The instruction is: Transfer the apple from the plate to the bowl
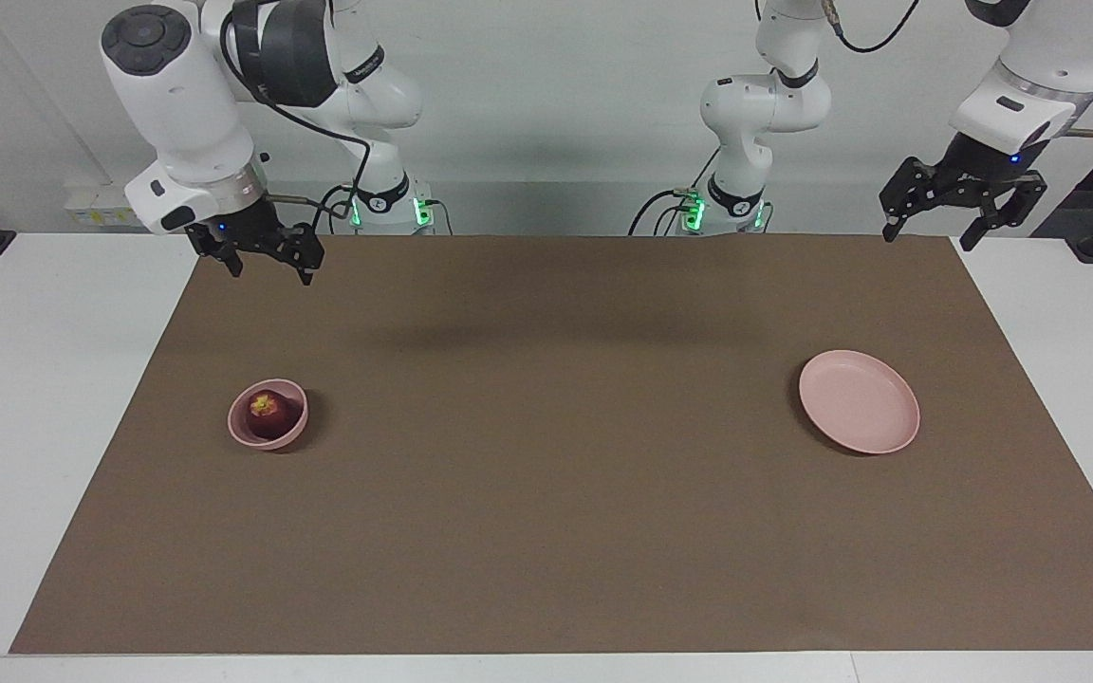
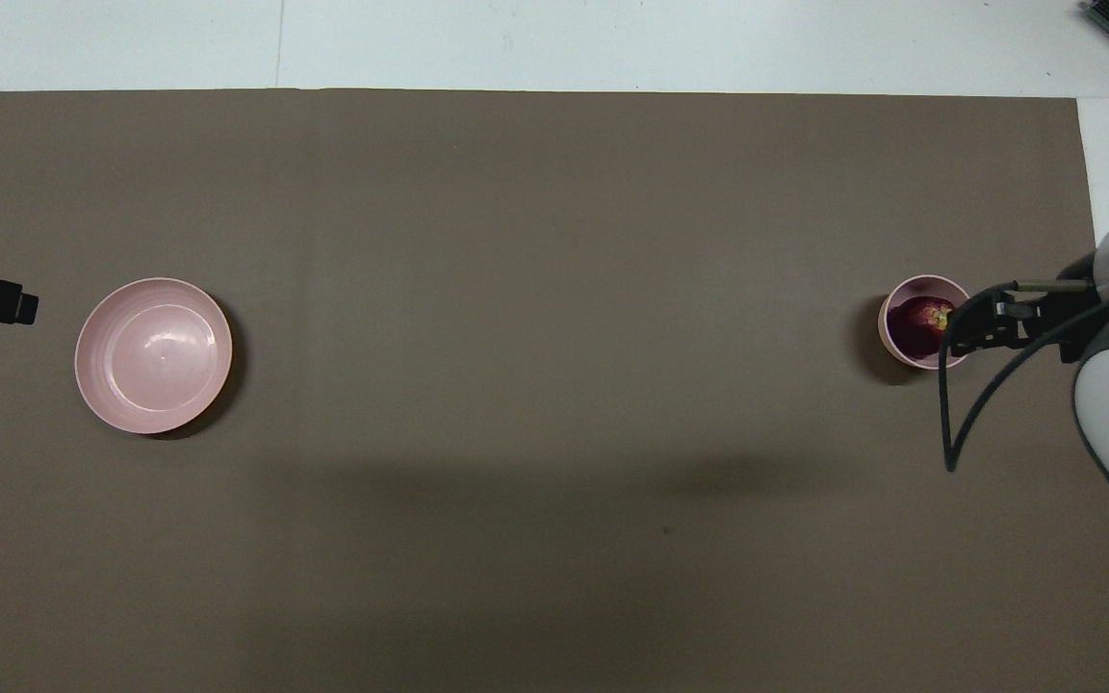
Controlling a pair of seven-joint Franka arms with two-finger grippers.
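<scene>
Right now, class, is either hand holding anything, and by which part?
Nothing is held. The right hand and left hand are open and raised; the apple sits in the bowl.

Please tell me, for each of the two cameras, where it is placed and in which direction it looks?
Facing view: high across the table, looking at the robots; both arms show, right gripper and left gripper raised, open.
Overhead view: above the robots' end, looking steeply down; only the right arm and the left gripper's tip show.
Shared: apple in bowl, empty plate, brown mat.
</scene>
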